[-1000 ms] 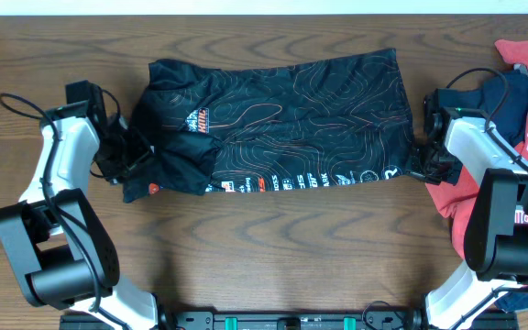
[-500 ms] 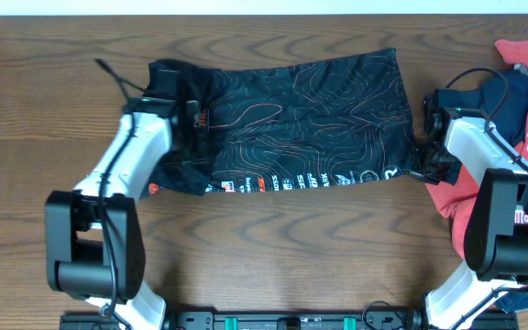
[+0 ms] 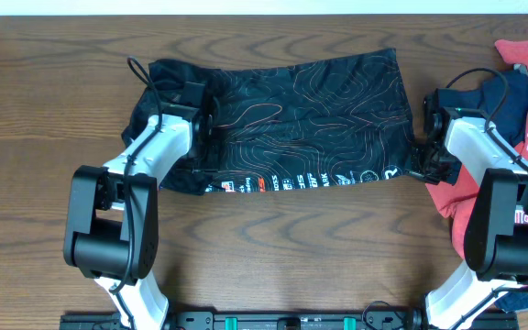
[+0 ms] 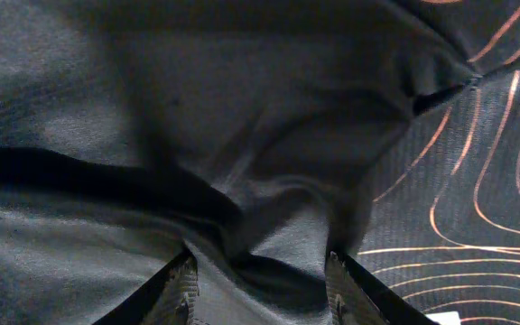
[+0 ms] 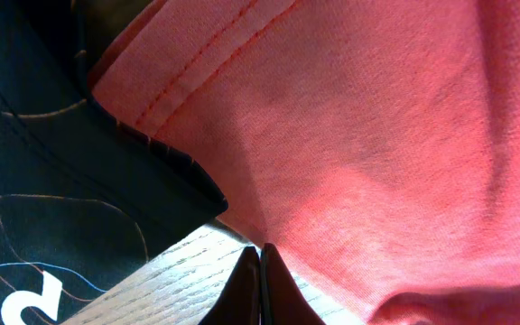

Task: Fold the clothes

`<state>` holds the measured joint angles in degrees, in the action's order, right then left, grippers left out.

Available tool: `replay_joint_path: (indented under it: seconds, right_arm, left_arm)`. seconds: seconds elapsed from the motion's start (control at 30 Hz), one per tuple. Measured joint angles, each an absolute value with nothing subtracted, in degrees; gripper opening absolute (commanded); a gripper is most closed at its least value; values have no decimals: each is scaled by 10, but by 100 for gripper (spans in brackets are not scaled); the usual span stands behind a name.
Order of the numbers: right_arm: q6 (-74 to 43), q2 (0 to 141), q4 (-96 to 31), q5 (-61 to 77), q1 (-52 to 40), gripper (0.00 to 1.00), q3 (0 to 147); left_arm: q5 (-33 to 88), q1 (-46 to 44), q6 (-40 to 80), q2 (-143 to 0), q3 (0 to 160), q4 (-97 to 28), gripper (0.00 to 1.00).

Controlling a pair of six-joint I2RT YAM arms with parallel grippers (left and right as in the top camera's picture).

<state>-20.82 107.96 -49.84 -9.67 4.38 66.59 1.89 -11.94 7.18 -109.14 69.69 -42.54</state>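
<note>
Left gripper (image 4: 262,287) down on the black jersey's (image 3: 310,110) left end on the table (image 3: 273,247), jaws half-spread astride a bunched ridge, no sure pinch; right gripper (image 5: 260,271) closed, seemingly empty, at the hem beside the red T-shirt (image 5: 377,117). Could snag cloth on lifting and drag that end out of shape. Only from overhead: whole layout; only from the wrists: jaw gaps.

We log a dark brown wood-grain table (image 3: 273,247) across the overhead view. A white strip (image 3: 246,5) lies along its far edge, and a black rail (image 3: 291,321) with green fittings along its near edge.
</note>
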Motion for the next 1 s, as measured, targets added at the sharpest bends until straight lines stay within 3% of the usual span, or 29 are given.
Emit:
replay_joint_path:
  seconds: [0.4,0.47,0.63,1.0]
  right_arm:
    - [-208,1080,-498,-97,44,1,666]
    - [-208,1080,-499,-96,44,1,666]
    - [-208,1080,-498,-96,44,1,666]
    - [-208,1080,-499,-97,44,1,666]
  left_arm:
    - [1,-161,70,-1091,695,-426,45]
    - [-6,-161,70,-1091,693,-426,37]
    - [-17,-161,66,-1091,691,-426,6]
    - [-30,-155,62,-1089,719,-420,5]
